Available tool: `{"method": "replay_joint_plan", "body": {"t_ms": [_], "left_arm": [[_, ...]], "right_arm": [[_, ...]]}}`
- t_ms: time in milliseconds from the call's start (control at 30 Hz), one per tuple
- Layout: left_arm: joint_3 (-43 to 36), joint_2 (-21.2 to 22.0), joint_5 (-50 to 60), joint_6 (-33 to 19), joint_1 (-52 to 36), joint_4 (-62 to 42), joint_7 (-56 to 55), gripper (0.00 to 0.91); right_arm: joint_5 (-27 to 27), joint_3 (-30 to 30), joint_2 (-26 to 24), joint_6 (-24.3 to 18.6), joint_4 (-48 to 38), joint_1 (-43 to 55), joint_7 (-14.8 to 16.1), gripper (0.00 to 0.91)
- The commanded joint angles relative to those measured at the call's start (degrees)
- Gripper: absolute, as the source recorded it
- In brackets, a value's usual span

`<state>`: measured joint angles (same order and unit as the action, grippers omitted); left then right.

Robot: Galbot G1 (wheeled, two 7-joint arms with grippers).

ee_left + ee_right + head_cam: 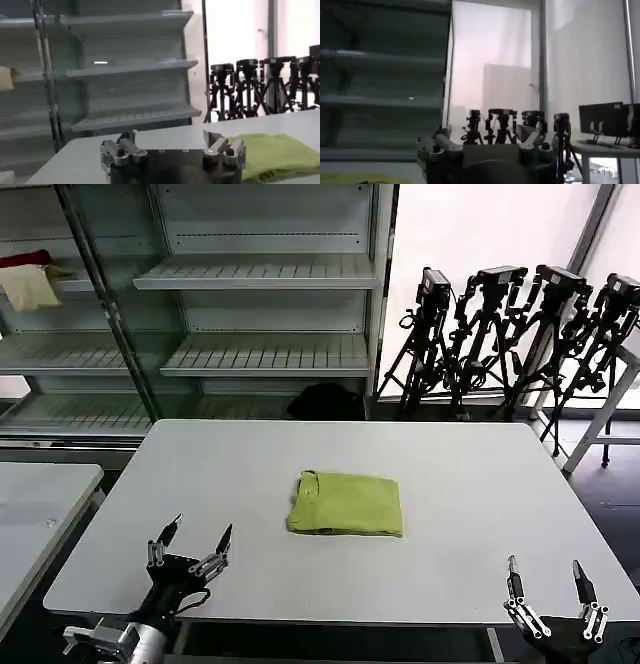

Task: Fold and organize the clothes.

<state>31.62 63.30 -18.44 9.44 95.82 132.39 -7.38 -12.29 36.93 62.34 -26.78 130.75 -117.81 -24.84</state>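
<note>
The lime-green T-shirt (346, 504) lies folded into a small rectangle at the middle of the white table (470, 484). Its edge also shows as green cloth (280, 155) in the left wrist view. My left gripper (200, 534) hovers open over the table's front left part, well apart from the shirt, with nothing between its fingers. In its own view the left gripper (170, 137) has its jaws spread wide. My right gripper (546, 569) stands open at the front right edge, empty too. The right gripper (487, 132) points at the room behind.
Grey metal shelves (265, 274) stand behind the table, with a pale yellow cloth (30, 286) and a red cloth (25, 259) on the left one. Several camera tripods (510, 334) stand at the back right. A second table (35, 504) adjoins on the left.
</note>
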Motion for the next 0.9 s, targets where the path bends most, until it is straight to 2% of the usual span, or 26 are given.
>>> {"method": "replay_joint_plan", "body": {"t_ms": [33,233,467,900], "left_arm": [[3.4,0.6,0.0,-2.7,3.1,0.5,-1.1,0.907],[6.2,0.5,-0.1,-4.0,4.0,0.8,-1.2,0.907],[5.5,0.0,-0.1,-4.1,4.1,0.3,-0.7,0.907],[4.9,0.1,0.0,-4.1,5.0,0.2,-0.4,0.907]], "right_arm": [[-0.7,0.0,0.1,1.1,-0.3,0.5,0.2,0.907],[-0.8,0.4,0.0,2.0,0.2,0.3,0.0,0.907],[-0.9,0.0,-0.3,3.3,0.2,0.3,-0.3,0.907],[-0.8,0.0,-1.0,3.0,0.0,0.1,1.2,0.907]]}}
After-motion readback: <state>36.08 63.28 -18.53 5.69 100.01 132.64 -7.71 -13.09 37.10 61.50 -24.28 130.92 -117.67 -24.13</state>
